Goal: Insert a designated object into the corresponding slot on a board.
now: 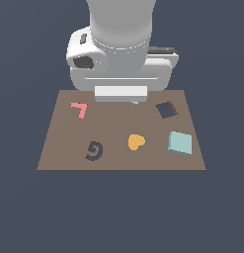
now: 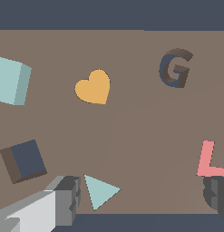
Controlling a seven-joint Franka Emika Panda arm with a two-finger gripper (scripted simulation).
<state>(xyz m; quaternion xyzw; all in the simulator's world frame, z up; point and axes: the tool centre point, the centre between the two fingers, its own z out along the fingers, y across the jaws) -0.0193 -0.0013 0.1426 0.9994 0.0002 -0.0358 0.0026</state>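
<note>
The light teal square block [image 1: 180, 143] [image 2: 11, 80] lies flat on the brown board [image 1: 121, 160] [image 2: 131, 131], near the exterior view's right edge. Just beyond it is the slot [image 1: 166, 109] [image 2: 25, 159], a dark square hole turned slightly. My gripper [image 1: 121, 94] [image 2: 143, 195] hangs over the board's far edge, apart from both. Its fingers [image 2: 68, 195] are spread wide and open, with nothing held between them. In the exterior view the hand's body hides the fingertips.
An orange heart [image 1: 135, 141] [image 2: 93, 87] sits mid-board. A dark letter G [image 1: 94, 150] [image 2: 175, 69] and a pink L shape [image 1: 79, 109] [image 2: 209, 158] lie toward the exterior view's left. A small teal triangle [image 2: 99, 191] lies below the gripper.
</note>
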